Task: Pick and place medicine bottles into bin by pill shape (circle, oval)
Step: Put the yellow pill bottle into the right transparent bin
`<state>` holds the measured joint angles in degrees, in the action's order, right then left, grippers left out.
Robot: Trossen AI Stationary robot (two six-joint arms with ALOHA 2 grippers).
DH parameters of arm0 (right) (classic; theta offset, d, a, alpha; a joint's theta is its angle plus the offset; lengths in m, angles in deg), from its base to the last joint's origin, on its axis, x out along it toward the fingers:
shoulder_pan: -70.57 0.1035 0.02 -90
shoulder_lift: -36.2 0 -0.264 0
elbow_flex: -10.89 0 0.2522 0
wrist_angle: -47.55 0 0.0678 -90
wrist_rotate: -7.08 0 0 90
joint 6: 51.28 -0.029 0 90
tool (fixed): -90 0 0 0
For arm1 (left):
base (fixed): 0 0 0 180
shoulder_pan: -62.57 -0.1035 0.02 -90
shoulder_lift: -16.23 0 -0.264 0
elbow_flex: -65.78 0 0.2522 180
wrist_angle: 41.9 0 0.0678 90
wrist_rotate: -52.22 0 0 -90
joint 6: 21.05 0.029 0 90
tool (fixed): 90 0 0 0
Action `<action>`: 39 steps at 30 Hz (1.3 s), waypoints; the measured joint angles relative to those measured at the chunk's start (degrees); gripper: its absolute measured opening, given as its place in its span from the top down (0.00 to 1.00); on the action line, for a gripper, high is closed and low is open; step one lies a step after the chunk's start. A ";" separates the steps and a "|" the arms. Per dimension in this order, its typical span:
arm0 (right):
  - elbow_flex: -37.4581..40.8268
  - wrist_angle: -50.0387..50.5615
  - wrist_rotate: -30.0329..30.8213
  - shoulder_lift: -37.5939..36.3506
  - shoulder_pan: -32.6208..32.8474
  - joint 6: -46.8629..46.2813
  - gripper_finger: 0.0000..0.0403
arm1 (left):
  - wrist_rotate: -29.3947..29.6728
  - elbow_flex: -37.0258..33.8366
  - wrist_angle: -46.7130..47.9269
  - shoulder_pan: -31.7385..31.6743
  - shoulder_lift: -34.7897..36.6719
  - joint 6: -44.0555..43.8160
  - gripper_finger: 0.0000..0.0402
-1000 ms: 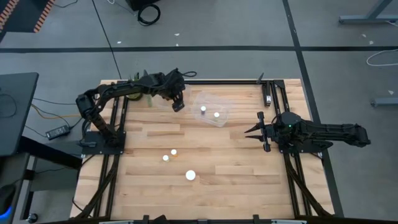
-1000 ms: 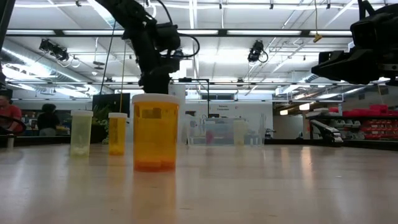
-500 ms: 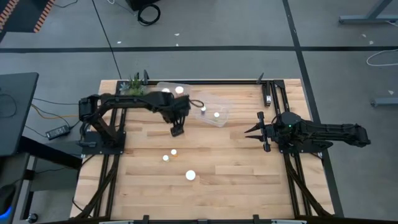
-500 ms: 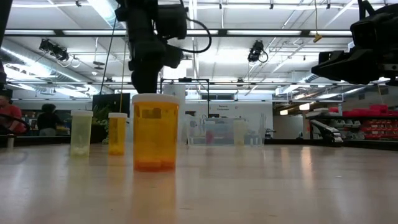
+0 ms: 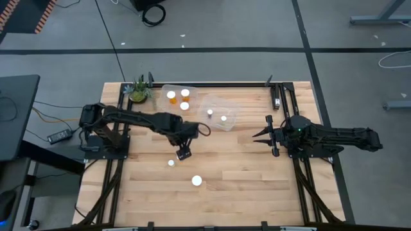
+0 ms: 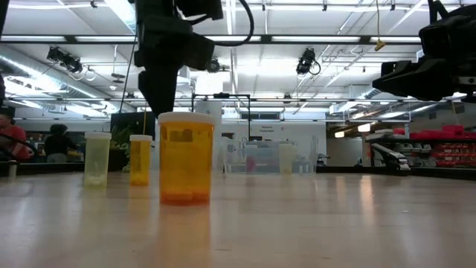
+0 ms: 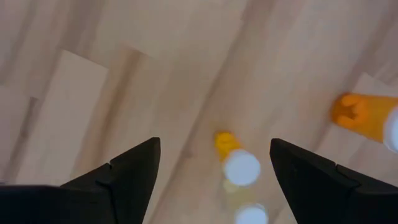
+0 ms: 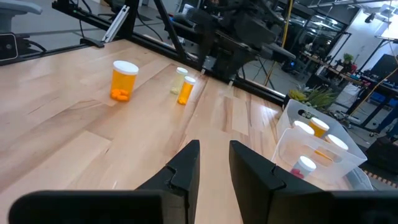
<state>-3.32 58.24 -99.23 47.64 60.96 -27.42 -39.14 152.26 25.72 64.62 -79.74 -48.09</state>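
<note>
While the left gripper [image 5: 183, 154] hangs over the middle of the wooden table [image 5: 257, 186], its two fingers are spread wide apart and hold nothing. Right under it, seen in the left wrist view, stands a small orange bottle [image 7: 235, 160] with a round white cap. The bottle lies in the gap between the fingers, a bit nearer one finger than the other. It stands straight up, so its long way points up at the gripper. I think the gripper can just go down and close on it.

Just beside that gripper, toward the front of the table, is another small bottle [image 5: 171, 163], pale and yellowish in the right wrist view. A bit farther out stands the big orange bottle [image 5: 196, 181], also straight up with its cap on top.

Behind the left gripper, near the back edge of the table, sit two clear bins. The left bin [image 5: 164, 90] has three bottles in it already. The right bin [image 5: 230, 125] next to it has two small ones.

The right gripper [image 5: 259, 136] waits well off to the side, past the right bin. Its fingers are only a little apart and hold nothing. The left arm is much nearer to the three bottles left on the table, so this job looks like one for the left arm.
</note>
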 joint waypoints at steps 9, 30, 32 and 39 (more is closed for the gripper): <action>0.00 0.00 0.00 -0.01 0.00 -0.01 0.77 | 0.31 -0.04 0.97 7.52 -0.39 -9.79 0.22; 0.00 0.00 0.00 -0.01 0.00 0.00 0.77 | 2.20 -0.04 10.64 17.53 -0.40 -32.68 0.22; 0.00 0.00 0.00 -0.02 0.00 0.00 0.77 | 2.19 -0.04 11.20 18.47 -0.40 -34.75 0.22; 0.00 0.00 0.00 -0.01 0.00 -0.02 0.77 | 3.95 -0.02 10.93 20.58 -1.67 -38.63 0.22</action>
<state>-3.32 58.24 -99.23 47.63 60.96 -27.44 -35.19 152.24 36.65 85.20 -81.42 -86.72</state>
